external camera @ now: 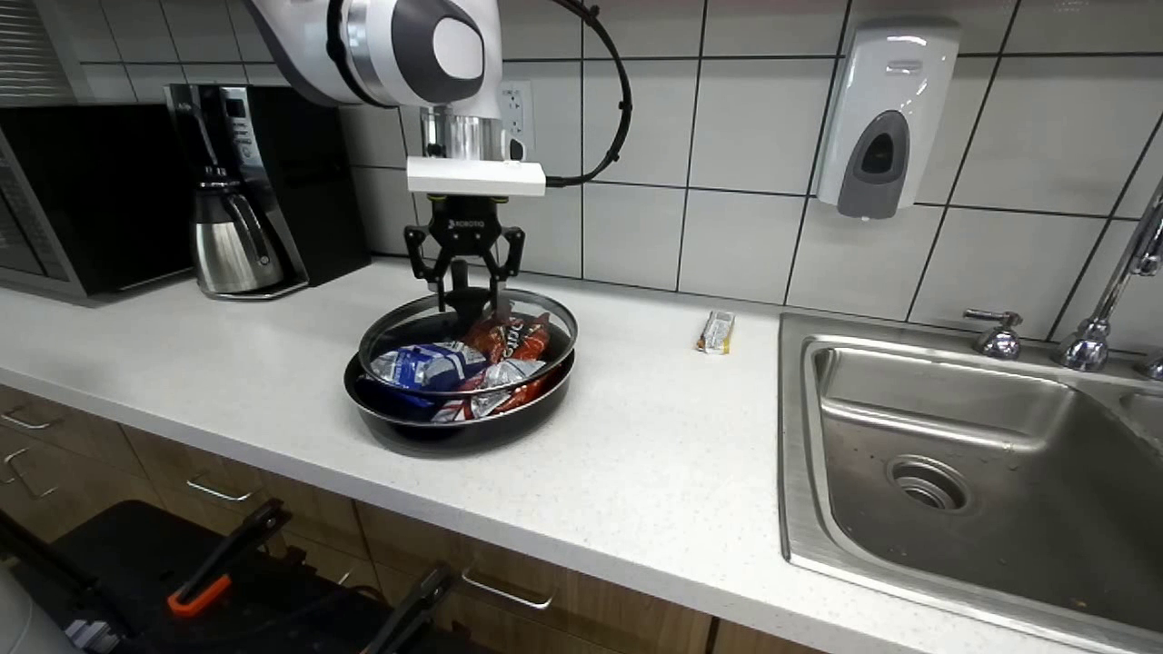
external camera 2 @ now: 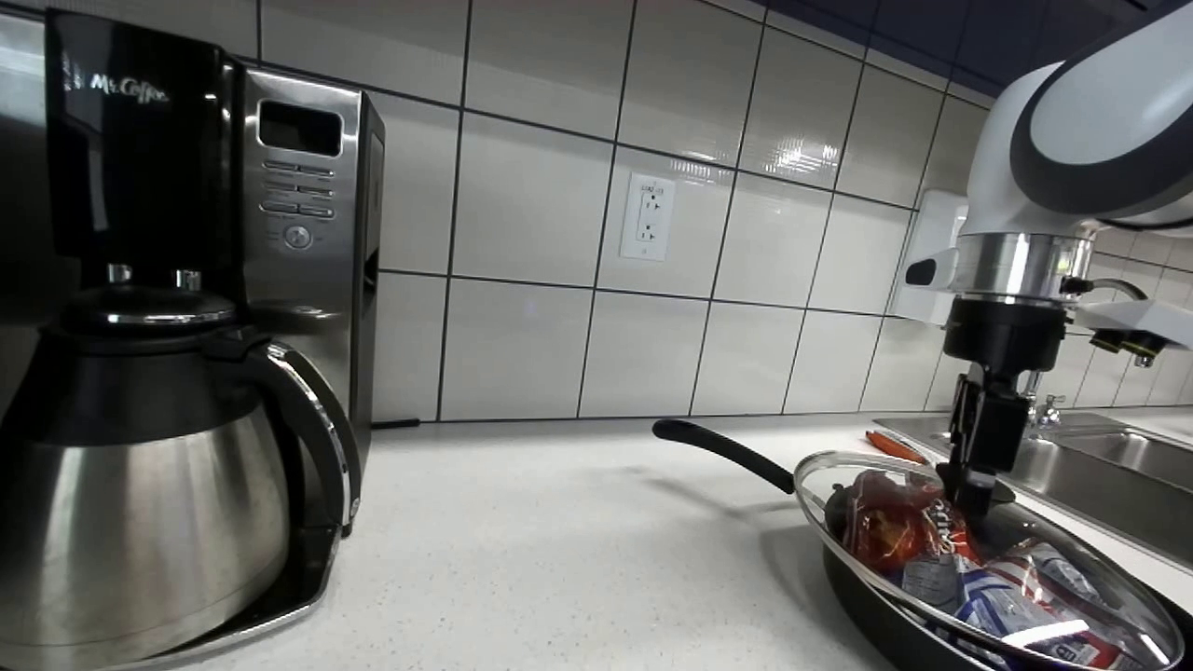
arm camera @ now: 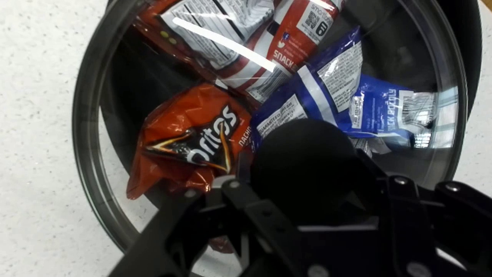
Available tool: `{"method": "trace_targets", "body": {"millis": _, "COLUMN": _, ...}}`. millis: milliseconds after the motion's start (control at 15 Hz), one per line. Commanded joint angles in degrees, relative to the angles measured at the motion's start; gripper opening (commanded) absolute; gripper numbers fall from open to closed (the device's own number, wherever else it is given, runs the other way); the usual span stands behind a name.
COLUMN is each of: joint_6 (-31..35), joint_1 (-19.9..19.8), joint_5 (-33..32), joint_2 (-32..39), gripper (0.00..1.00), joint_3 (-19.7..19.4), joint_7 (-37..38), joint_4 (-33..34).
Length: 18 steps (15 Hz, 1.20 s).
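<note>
Lid (external camera: 468,343) above pan (external camera: 472,434), near counter edge (external camera: 363,492), sink (external camera: 798,436) well apart

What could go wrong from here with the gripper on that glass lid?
The gripper appears to hold the glass lid only by its round black knob, so the lid could twist or slip.
Snack bags heaped above the rim of the black pan might push the lid askew.
In the wrist view the lid looks off-centre over the pan; released there, it might tip.
</note>
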Motion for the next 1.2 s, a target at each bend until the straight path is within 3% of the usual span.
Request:
{"method": "trace_targets", "body": {"millis": 0, "joint_6": -2.3, "joint_1": -1.6, "joint_5": 0.6, "joint_2": 0.3, "gripper": 0.39, "joint_3": 1.8, "joint_7": -1.7, "joint_4": 2.5}}
{"method": "trace_targets", "body": {"millis": 1133, "joint_6": -10.1, "joint_1": -1.9, "joint_5": -1.8, "joint_2": -4.2, "gripper": 0.39, "joint_3": 1.7, "joint_7": 0.4, "joint_4": 0.1}}
